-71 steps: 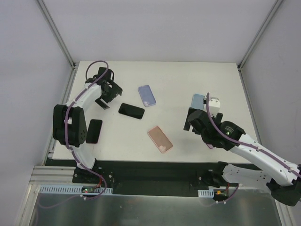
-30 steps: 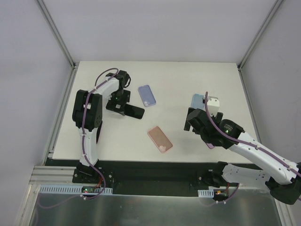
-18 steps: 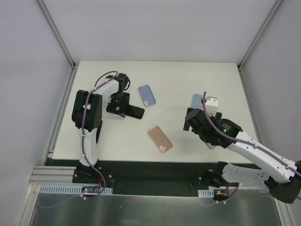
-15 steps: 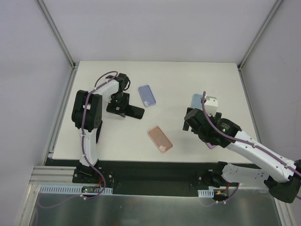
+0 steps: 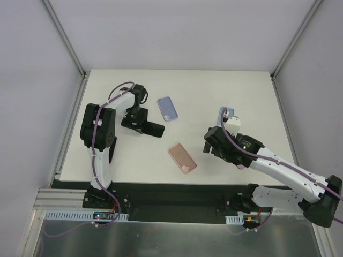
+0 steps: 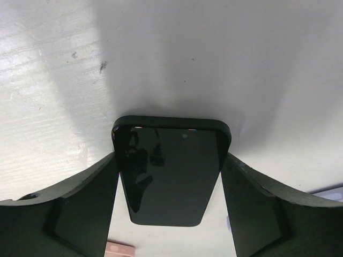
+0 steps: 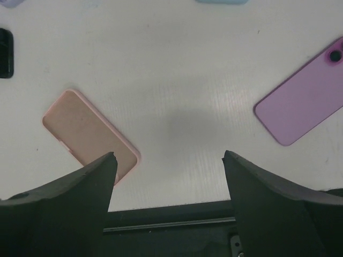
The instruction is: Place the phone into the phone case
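Observation:
A black phone (image 5: 152,128) lies flat, left of the table's middle. My left gripper (image 5: 135,116) is low over its left end. In the left wrist view the phone (image 6: 169,176) lies between my fingers (image 6: 80,209), which press on its two long edges. A pink case (image 5: 182,158) lies near the front middle, and its corner shows in the left wrist view (image 6: 119,249). My right gripper (image 5: 210,143) is open and empty, hovering right of the pink case (image 7: 88,134).
A lavender case (image 5: 167,108) lies behind the black phone. A light blue case (image 5: 223,113) lies at the right. A purple phone (image 7: 303,101) lies face down under my right arm. The table's front edge (image 7: 171,206) is just below my right gripper.
My left arm came down to the black phone and set its fingers around it. My right gripper drifted left toward the pink case.

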{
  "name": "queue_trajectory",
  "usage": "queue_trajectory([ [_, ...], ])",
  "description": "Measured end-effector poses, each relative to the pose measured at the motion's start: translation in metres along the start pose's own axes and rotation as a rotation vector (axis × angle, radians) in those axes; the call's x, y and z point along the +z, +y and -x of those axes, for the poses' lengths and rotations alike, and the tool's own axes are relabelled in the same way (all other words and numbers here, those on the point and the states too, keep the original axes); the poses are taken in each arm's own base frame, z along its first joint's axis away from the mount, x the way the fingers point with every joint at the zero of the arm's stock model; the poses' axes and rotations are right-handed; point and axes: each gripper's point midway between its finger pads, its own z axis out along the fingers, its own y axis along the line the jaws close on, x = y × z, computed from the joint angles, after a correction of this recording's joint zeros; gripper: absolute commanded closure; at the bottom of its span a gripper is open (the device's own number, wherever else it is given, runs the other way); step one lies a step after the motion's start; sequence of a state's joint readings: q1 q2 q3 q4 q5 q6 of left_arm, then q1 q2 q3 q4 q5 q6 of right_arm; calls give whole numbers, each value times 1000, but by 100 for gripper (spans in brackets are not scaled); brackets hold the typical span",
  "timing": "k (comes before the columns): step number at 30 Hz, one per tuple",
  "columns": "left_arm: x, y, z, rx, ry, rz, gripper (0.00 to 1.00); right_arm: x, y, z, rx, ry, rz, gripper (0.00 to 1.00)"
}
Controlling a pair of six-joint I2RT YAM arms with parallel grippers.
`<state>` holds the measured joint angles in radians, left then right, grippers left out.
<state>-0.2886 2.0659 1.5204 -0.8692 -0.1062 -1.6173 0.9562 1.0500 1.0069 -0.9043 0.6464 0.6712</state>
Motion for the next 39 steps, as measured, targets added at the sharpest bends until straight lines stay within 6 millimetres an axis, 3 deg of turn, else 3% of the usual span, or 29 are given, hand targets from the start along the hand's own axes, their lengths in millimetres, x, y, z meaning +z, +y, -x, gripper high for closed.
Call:
queue_trajectory([
  [3,0,3,0,46,2,-6,54,13,3,-35,46,100,15,35],
  [9,-1,18,2,147,-3,0,65,33,0,-112,263,314,-65,37],
  [12,-1,19,3,207,-5,-5,67,37,7,-130,336,370,-97,39],
  [16,-2,19,5,293,-8,-22,78,40,29,-140,392,394,-69,39],
  [24,-12,27,8,451,0,-65,100,49,62,-153,323,423,-65,44],
  [31,-12,25,2,579,68,-138,100,62,61,-166,252,428,-121,58],
  [39,-18,18,-10,783,134,-245,100,86,62,-143,-22,336,-125,70],
])
